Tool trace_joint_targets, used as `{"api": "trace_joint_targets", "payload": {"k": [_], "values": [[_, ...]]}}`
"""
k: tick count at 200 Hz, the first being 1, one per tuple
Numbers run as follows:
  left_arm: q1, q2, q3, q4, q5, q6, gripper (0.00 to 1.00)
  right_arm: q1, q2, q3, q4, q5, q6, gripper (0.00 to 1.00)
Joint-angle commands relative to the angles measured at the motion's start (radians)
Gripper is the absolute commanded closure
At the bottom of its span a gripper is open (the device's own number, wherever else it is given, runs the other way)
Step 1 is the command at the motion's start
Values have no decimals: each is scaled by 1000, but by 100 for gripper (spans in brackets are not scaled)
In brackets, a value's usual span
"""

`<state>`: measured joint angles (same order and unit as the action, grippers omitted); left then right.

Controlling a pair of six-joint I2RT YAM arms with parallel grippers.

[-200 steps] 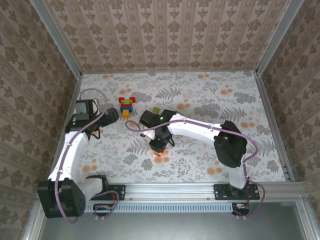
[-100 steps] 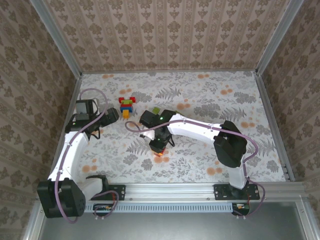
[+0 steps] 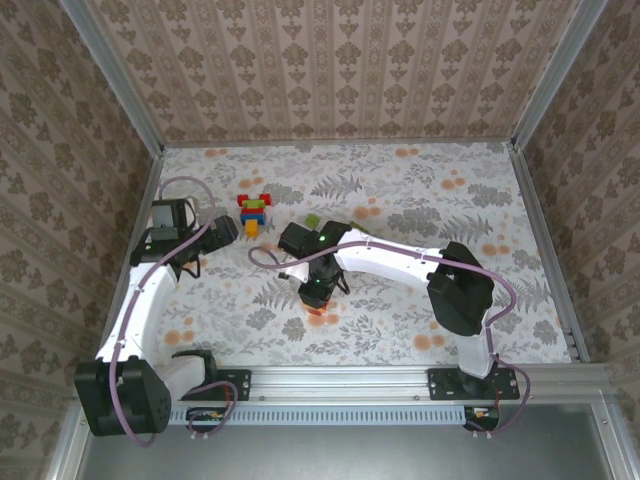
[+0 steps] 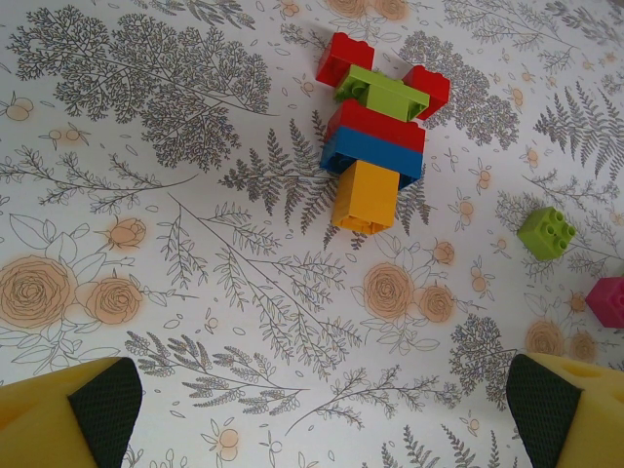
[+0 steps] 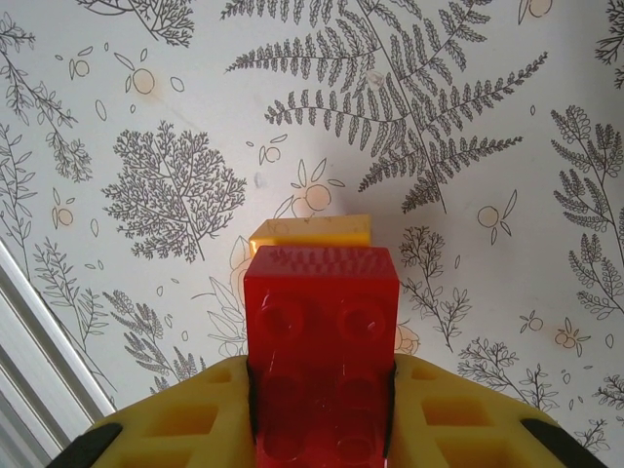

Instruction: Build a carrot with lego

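A lego stack (image 3: 253, 212) lies flat on the table: red bricks and a green one at its far end, then a red, a blue and an orange brick (image 4: 375, 136). My left gripper (image 3: 218, 232) hovers just left of it, open and empty, yellow fingertips (image 4: 97, 409) spread wide. My right gripper (image 3: 318, 296) is at the table's middle, pointing down, shut on a red brick (image 5: 322, 331). An orange brick (image 5: 310, 232) shows just beyond the red one's far end; whether the two are joined I cannot tell.
A loose light green brick (image 4: 546, 232) (image 3: 313, 221) and a magenta brick (image 4: 609, 300) lie right of the stack, near the right arm's wrist. Patterned walls enclose the table, and a metal rail (image 3: 350, 378) runs along the near edge.
The right gripper has shifted very slightly with the red brick still in its jaws. The left arm and the stack have not moved.
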<state>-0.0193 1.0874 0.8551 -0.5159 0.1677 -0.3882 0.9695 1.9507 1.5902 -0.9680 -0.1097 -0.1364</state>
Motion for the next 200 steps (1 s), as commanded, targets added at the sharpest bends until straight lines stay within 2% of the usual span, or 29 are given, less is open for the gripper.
{"api": "trace_joint_targets", "payload": {"k": [1,107,200], "values": [[-8,2,21,-6,-1,22,0,8,40,-45,-47,-27,-48,69],[-8,0,22,-3,5,22,0,6,90,-81,-58,-48,-164,68],[-8,0,20,-2,4,23,0,18,172,-111,-87,27,-91,71]]}}
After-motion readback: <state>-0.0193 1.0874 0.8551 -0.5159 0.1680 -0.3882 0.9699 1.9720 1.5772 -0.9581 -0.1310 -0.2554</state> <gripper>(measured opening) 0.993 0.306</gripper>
